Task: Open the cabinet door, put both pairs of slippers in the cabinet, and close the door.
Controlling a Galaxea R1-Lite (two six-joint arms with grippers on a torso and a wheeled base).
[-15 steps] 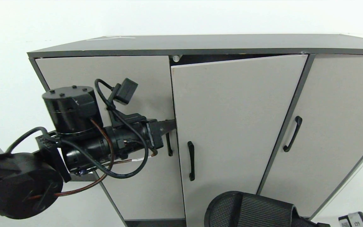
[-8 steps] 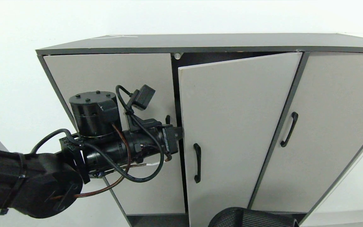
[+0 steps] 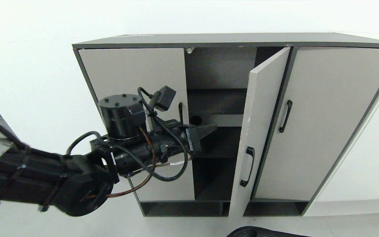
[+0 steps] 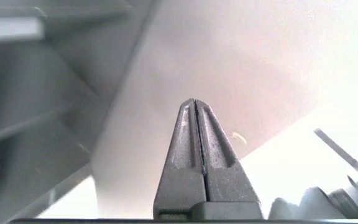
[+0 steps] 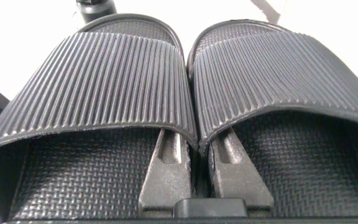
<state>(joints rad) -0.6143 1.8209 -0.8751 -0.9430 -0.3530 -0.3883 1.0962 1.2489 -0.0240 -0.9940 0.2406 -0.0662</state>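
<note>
The grey cabinet [image 3: 229, 39] has its middle door [image 3: 262, 115] swung wide open on right-hand hinges, black handle [image 3: 248, 166] facing out. Dark shelves [image 3: 219, 120] show inside. My left gripper [image 3: 211, 128] is shut and empty, its tip at the mouth of the open compartment; in the left wrist view the gripper [image 4: 194, 106] points at a pale panel. A pair of black ribbed slippers [image 5: 104, 81] is held side by side by my right gripper [image 5: 197, 165], one finger inside each slipper, clamped on their touching inner walls. A sliver of slipper [image 3: 258, 233] shows at the bottom edge.
The left door [image 3: 133, 72] and right door [image 3: 334, 115] are closed. White floor and wall surround the cabinet. The open door's edge stands out toward me, right of the left arm.
The middle door has swung from slightly ajar to wide open. The camera has pulled back, so the cabinet looks smaller. My left gripper now points into the opening.
</note>
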